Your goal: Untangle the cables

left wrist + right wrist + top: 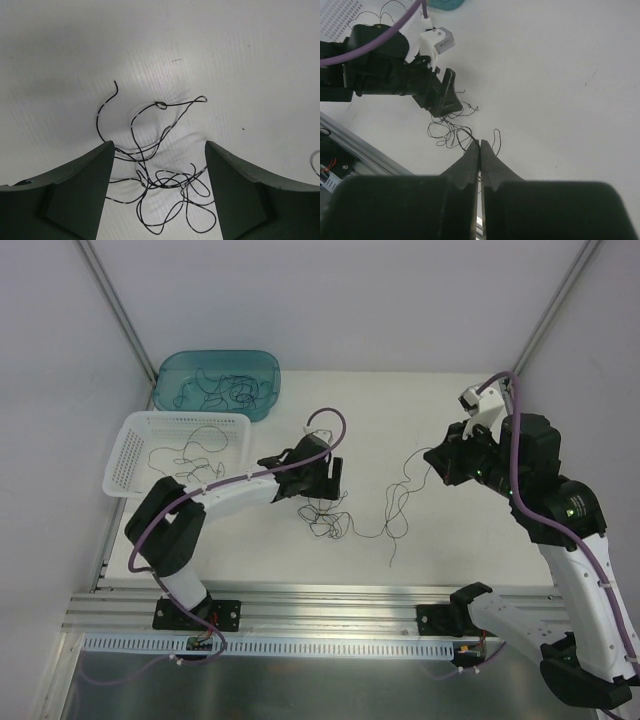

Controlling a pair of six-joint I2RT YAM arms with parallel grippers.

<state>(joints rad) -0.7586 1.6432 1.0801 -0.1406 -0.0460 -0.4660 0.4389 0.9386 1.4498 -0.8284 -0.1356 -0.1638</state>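
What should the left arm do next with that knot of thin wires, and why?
Probably lower the left gripper and close it on the tangle. Its jaws stand open with the tangle lying between them, while the right gripper is shut, apparently on a strand running from that tangle. Pinning the knot would likely let the right arm draw its strand free.

I see a white counter [400, 410] filling most of my top view. In the upper left sits a teal translucent tub [268, 390], and just below it, nearly touching, a white lattice basket [128, 445]. 2 grey metal posts, 1 left [115, 305] and 1 right [560, 305], slant up the pale walls. Along the bottom runs an aluminium rail [330, 605], with a white slotted strip [330, 645] under it.
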